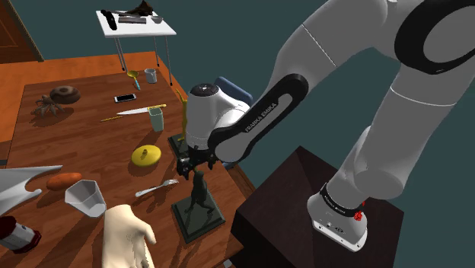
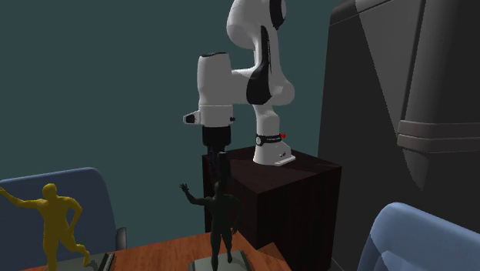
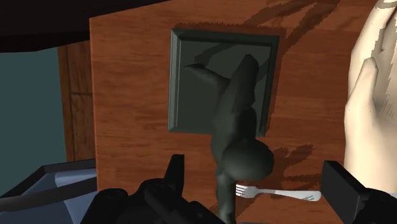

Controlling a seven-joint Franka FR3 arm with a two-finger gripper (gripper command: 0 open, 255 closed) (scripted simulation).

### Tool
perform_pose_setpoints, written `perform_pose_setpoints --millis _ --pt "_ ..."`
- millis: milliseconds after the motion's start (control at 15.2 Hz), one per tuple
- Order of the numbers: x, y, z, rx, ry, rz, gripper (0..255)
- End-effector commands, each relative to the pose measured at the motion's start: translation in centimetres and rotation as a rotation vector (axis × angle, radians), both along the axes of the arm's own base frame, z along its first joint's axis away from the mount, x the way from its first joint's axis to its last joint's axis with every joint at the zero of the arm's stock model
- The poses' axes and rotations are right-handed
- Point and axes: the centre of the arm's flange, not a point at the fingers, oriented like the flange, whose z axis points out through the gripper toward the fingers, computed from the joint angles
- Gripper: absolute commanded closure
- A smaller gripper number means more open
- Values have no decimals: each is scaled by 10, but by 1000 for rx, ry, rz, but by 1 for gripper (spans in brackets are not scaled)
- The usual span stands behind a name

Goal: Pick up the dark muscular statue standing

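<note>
hand [image 3: 254,170] — open, fingers apart | just above dark statue [image 3: 236,102] head | on wooden table [image 3: 127,76]

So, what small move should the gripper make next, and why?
Probably lower it a little, straight down. In the wrist view the gripper is open and the dark statue has its head between the fingers, seemingly untouched. In the shoulder view the gripper sits at the statue's top, so closing now might catch little.

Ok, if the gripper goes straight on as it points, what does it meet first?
Probably the dark statue: its head lies between the open fingers, right below the gripper. Its raised arm passes near one finger and might touch first; depth is unclear.
</note>
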Motion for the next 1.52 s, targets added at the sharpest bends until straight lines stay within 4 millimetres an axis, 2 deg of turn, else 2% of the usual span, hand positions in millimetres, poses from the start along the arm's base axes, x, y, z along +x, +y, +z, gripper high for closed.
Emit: perform_pose_setpoints --millis 0,198,330,396,990,1452 --pt "1 0 -11 1 -1 -1 0" --pt "1 0 -27 1 -1 -1 0" --pt "1 0 -30 1 -1 -1 0" --pt "1 0 -29 1 -1 -1 255" --pt "1 0 -30 1 -1 -1 255" --pt "1 0 7 1 -1 -1 255"
